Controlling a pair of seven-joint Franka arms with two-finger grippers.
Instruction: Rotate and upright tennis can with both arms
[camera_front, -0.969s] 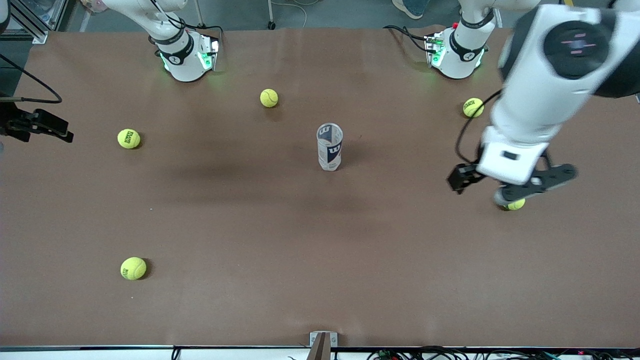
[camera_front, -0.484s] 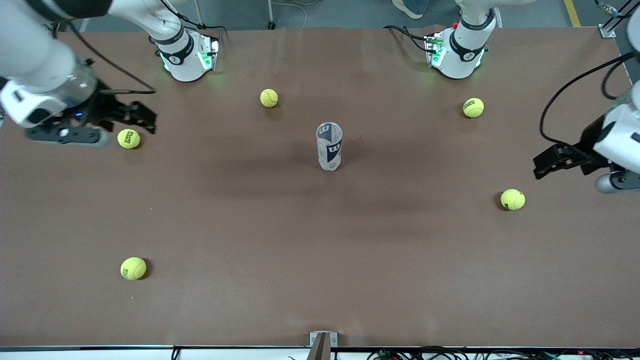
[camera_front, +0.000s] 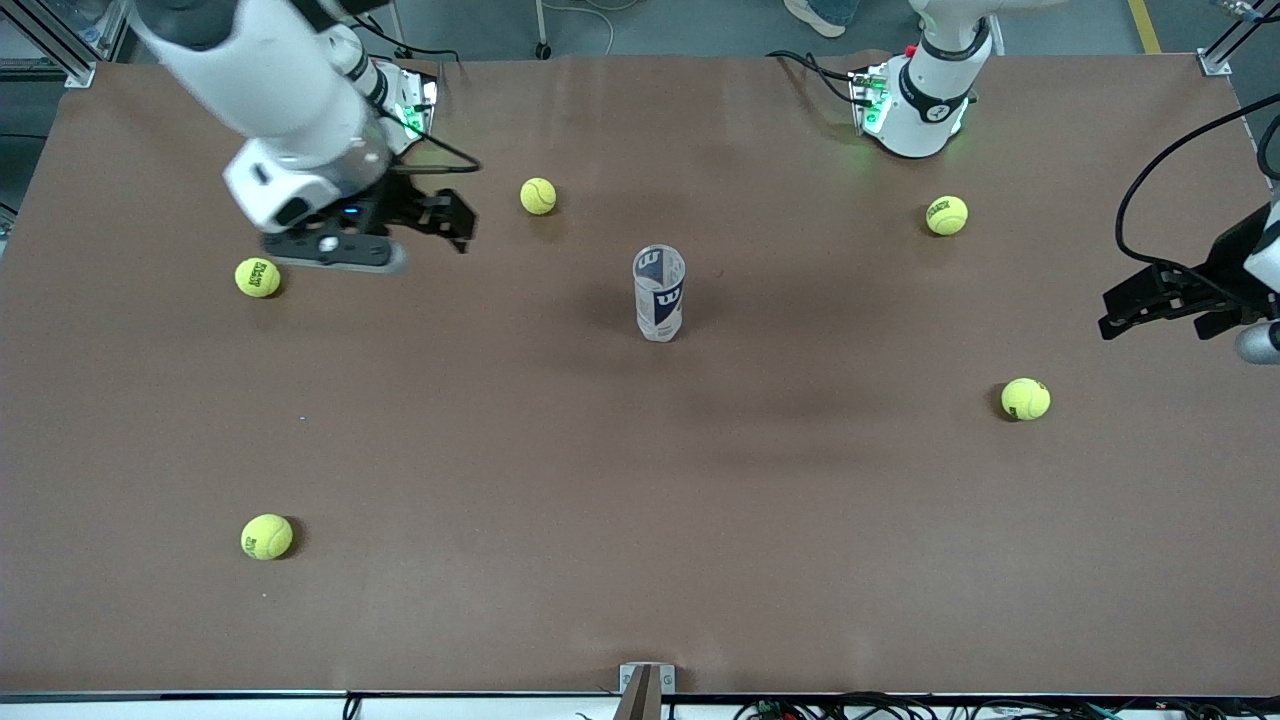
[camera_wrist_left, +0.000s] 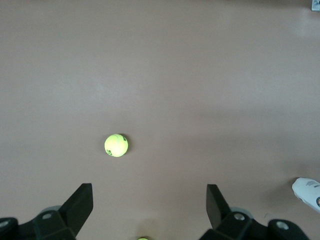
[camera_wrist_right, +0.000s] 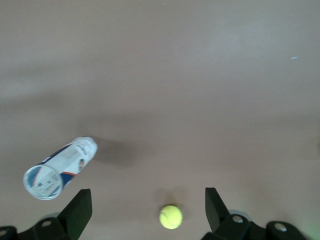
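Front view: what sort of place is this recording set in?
Probably a robotics lab or test cell. Two white arms are bolted on green-lit bases along one edge of a large brown table, cables run along its edge, and only a tennis can and scattered tennis balls are laid out.

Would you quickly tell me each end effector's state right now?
Left end effector: open, holding nothing, over bare table.
Right end effector: open, holding nothing, high above the table.
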